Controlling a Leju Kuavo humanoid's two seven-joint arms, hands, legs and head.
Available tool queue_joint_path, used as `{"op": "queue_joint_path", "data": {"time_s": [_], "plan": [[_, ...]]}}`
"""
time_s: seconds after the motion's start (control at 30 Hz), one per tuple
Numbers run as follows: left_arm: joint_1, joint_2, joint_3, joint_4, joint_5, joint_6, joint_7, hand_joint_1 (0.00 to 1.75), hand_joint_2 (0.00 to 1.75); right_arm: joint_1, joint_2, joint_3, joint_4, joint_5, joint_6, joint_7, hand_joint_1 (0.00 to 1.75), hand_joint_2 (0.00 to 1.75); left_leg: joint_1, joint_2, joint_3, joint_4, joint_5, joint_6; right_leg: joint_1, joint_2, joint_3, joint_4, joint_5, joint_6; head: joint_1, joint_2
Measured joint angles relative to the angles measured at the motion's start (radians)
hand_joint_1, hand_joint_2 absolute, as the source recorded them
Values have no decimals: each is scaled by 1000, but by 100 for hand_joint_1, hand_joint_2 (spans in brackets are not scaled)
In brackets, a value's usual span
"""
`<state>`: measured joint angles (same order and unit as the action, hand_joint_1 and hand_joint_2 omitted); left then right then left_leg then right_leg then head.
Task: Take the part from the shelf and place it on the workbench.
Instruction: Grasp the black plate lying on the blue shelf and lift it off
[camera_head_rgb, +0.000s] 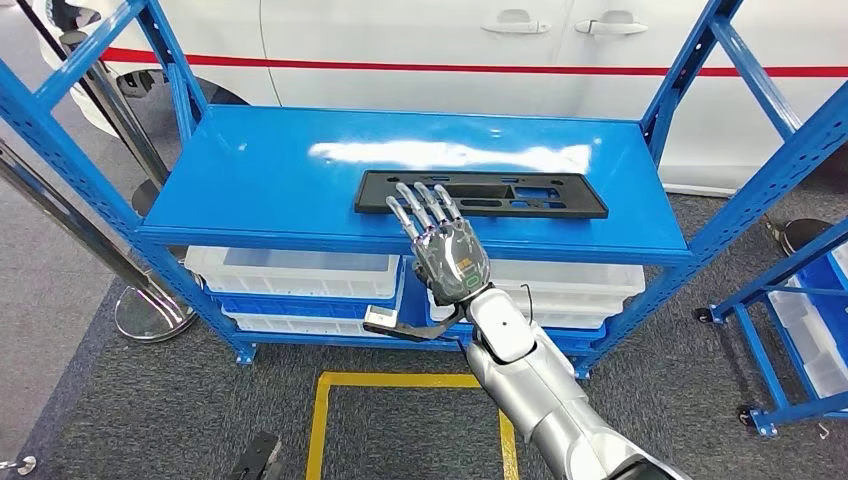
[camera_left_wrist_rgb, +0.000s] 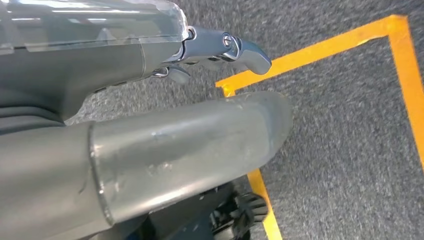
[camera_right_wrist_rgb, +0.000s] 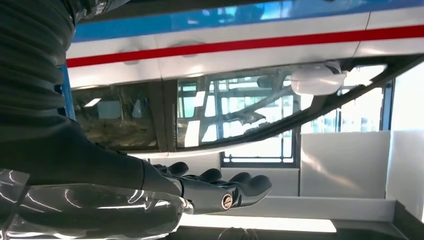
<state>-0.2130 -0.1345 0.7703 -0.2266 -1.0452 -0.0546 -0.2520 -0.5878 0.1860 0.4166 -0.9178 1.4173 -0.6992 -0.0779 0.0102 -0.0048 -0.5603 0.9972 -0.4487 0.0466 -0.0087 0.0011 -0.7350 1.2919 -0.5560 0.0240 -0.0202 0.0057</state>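
In the head view, the right hand (camera_head_rgb: 443, 243) reaches out over the front edge of the blue shelf (camera_head_rgb: 260, 190), back upward, fingers straight and spread, holding nothing. Its fingertips (camera_head_rgb: 403, 189) overlap the near edge of the black part (camera_head_rgb: 480, 193); whether they touch it cannot be told. The part is a long flat frame with cut-out openings, lying flat on the shelf's top board, nearer the front edge than the back and toward the right half. White bins (camera_head_rgb: 300, 272) sit on the level below. Behind the shelf stands a white car (camera_head_rgb: 420, 40) with a red stripe. On the grey carpet in front, a yellow taped outline (camera_head_rgb: 330, 410) marks the floor.

In the left wrist view, the left hand (camera_left_wrist_rgb: 150, 125) hangs above the grey carpet and a corner of the yellow tape (camera_left_wrist_rgb: 320, 47). It holds nothing; the thick thumb and one metal finger are extended.

In the right wrist view, the right hand (camera_right_wrist_rgb: 215, 187) has its dark fingers stretched out side by side, empty, with the car's window and red stripe (camera_right_wrist_rgb: 240, 44) beyond.
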Motion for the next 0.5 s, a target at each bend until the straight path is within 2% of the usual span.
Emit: {"op": "queue_joint_path", "data": {"time_s": [0.03, 0.07, 0.13, 0.2, 0.27, 0.33, 0.4, 0.47, 0.5], "plan": [[2, 0, -2, 0, 3, 0, 0, 0, 0, 0, -4, 5, 6, -12, 0, 14, 0, 175, 1, -1, 8, 0, -7, -2, -3, 0, -13, -5, 18, 2, 0, 0], [3, -1, -4, 0, 5, -1, 1, 0, 0, -1, -8, 13, 13, -23, 0, 29, 0, 175, 1, -2, 19, 0, -15, -4, -6, 0, -7, -46, 53, 3, 0, 0], [4, -2, -11, 0, 8, -1, -1, 0, 0, -5, -15, 28, 28, -32, 0, 42, 0, 175, 1, -3, 40, 2, -33, -12, -6, -1, 34, -181, 143, 1, 0, 0], [1, -4, -14, 1, 8, -1, -4, 0, 0, -6, -18, 36, 47, -29, 0, 39, 0, 175, 0, -3, 49, 2, -48, -24, -1, -1, 60, -262, 180, -10, 0, 0], [-1, -4, -16, 2, 8, -1, -6, 0, 0, -9, -19, 40, 74, -23, 0, 33, 0, 175, 0, -3, 52, 7, -52, -37, 3, 2, 68, -272, 172, -26, 0, 0], [-2, -4, -19, 2, 8, -1, -6, 0, 0, -16, -19, 40, 106, -19, 0, 30, 0, 175, 2, -1, 42, 47, -50, -44, 1, 3, 86, -277, 166, -40, 0, 0], [-4, -4, -21, 2, 7, -1, -6, 0, 0, -25, -19, 40, 139, -17, 0, 29, 0, 175, 4, -1, -12, 147, -72, -50, -1, 1, 106, -281, 155, -52, 0, 0], [-3, -4, -21, 2, 7, -1, -5, 0, 0, -29, -20, 40, 168, -18, 0, 29, 0, 175, 5, -1, -91, 261, -125, -58, 0, 1, 119, -280, 143, -58, -1, 0], [-1, -4, -21, 2, 8, 0, -3, 0, 0, -28, -21, 40, 178, -19, 0, 29, 0, 175, 5, -1, -121, 289, -142, -60, 1, 2, 125, -279, 136, -59, 0, 0]]}}
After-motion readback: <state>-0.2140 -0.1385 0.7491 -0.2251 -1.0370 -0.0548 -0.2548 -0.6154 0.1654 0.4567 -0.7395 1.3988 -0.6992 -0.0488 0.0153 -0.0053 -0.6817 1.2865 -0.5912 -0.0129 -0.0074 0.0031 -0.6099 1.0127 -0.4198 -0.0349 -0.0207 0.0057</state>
